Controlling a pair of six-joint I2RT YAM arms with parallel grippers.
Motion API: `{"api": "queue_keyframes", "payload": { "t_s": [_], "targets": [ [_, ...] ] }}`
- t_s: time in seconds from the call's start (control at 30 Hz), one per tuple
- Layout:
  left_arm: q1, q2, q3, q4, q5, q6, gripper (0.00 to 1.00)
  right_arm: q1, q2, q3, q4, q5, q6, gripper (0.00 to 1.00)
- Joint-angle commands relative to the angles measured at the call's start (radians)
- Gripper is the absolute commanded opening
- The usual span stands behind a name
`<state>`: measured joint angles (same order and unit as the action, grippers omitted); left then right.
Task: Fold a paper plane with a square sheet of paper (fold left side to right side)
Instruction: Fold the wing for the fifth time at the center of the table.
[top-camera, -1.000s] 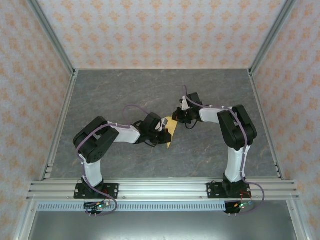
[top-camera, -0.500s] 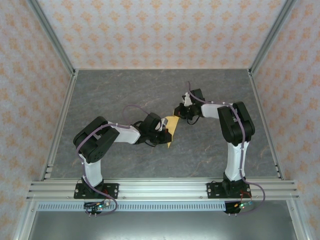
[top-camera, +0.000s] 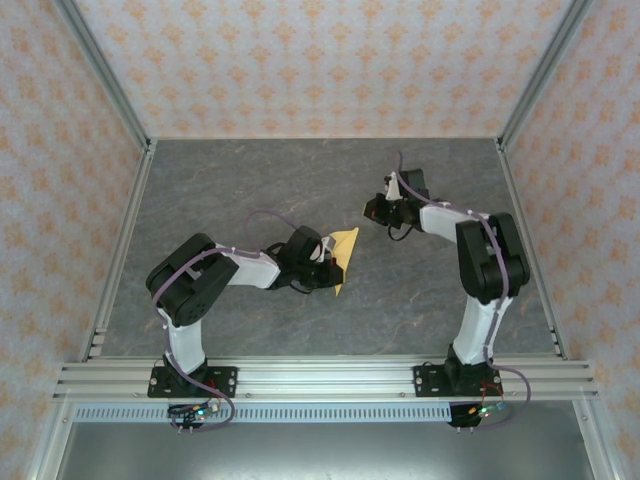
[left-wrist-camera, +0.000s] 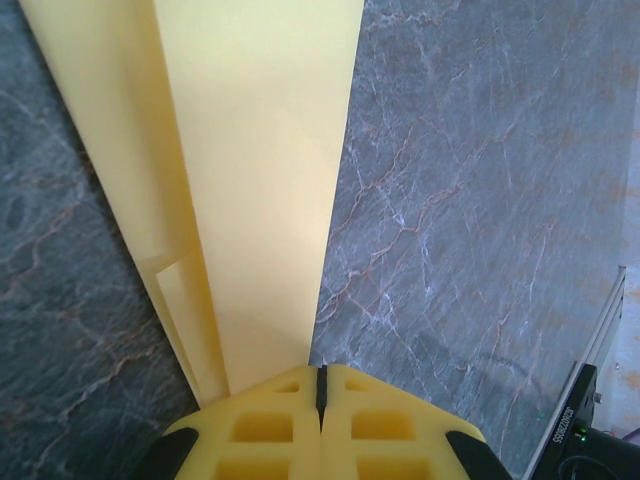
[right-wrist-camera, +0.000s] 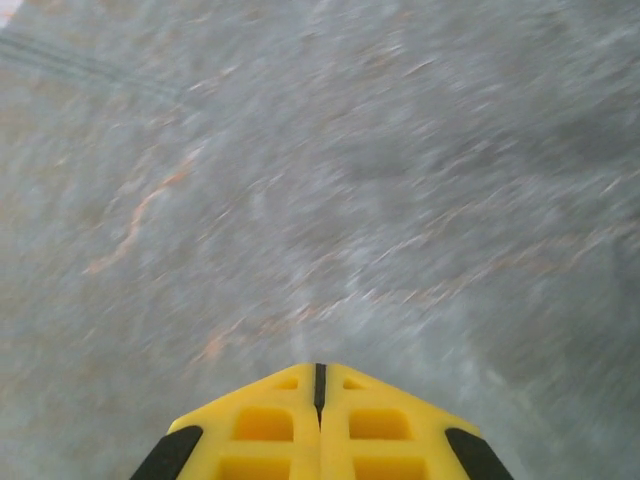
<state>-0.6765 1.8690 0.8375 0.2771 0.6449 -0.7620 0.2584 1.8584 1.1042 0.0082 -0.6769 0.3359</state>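
My left fingers (left-wrist-camera: 324, 380) are pressed tight together with the narrow end of the yellow paper (left-wrist-camera: 262, 170) running in under them, so I judge I have it pressed to the table. From above, this hand (top-camera: 325, 268) has not budged in the last second; it sits mid-table against the paper's left edge. The paper (top-camera: 343, 256) is no longer a flat square but a creased, pointed shape, its tip aimed toward my bases. Up close I see long layers lying over one another, and a small flap near my fingers.

What changes is on the right. A second ago my right fingers (top-camera: 374, 210) were at the paper's far corner; now they are drawn back and to the right, well apart from it, over bare grey table (top-camera: 250, 180). They (right-wrist-camera: 320, 372) are clenched on nothing, and the stone under them smears with motion.

To my mind, that means the right hand's press on this crease is finished, and the left alone pins the paper for whatever fold comes next.
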Motion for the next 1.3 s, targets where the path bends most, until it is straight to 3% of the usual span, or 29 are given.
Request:
{"api": "queue_keyframes", "payload": {
  "t_s": [0.0, 0.33, 0.77, 1.03, 1.27],
  "targets": [
    [-0.015, 0.014, -0.042, -0.129, -0.048, 0.001, 0.02, 0.081, -0.090, -0.098, 0.043, 0.000, 0.030, 0.00],
    [-0.015, -0.007, -0.036, -0.106, -0.034, 0.001, 0.03, 0.186, -0.002, -0.182, 0.148, -0.007, 0.157, 0.00],
    [-0.016, -0.156, -0.022, -0.114, 0.051, -0.014, 0.12, 0.192, 0.080, -0.115, -0.045, 0.077, 0.107, 0.00],
    [-0.030, -0.095, 0.008, -0.103, 0.101, -0.031, 0.12, 0.200, 0.087, -0.105, -0.068, 0.089, 0.092, 0.00],
    [-0.034, -0.063, 0.008, -0.105, 0.071, -0.031, 0.12, 0.203, 0.087, -0.105, -0.082, 0.100, 0.083, 0.00]
  ]
}}
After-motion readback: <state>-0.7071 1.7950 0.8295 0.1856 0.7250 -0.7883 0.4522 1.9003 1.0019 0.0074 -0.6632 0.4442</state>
